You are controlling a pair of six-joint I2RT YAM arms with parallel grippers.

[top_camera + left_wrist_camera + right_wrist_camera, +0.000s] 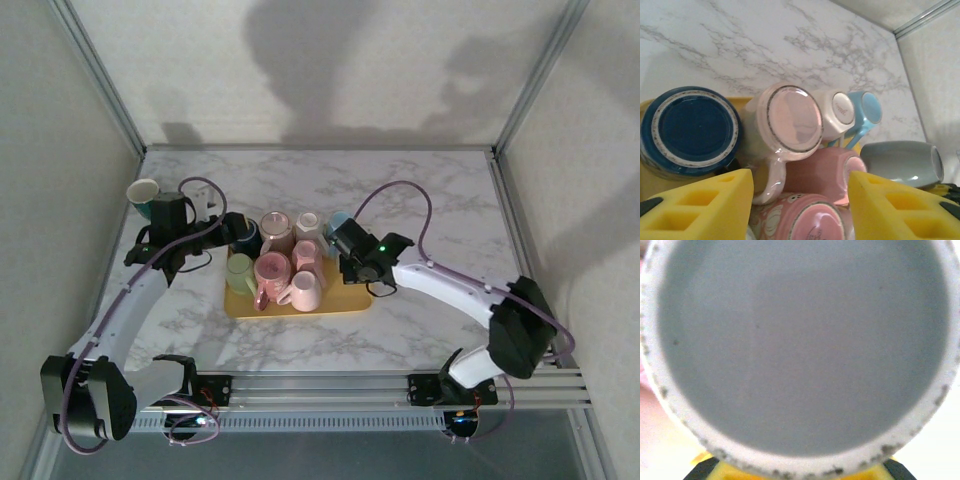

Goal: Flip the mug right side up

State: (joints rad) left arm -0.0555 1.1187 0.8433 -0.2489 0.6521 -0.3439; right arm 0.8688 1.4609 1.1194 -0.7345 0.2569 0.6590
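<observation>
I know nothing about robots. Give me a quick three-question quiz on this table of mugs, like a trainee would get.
1. True or false: the left pincer is clamped on a pink mug.
2. Which mug stands off the yellow tray? A) dark blue B) teal C) white
3. Fill in: the right pincer is shut on the ___ mug.
Key: 1 false, it is open and holds nothing. 2 B, the teal mug stands on the table near the back left corner. 3 grey, the grey mug, upside down.
</observation>
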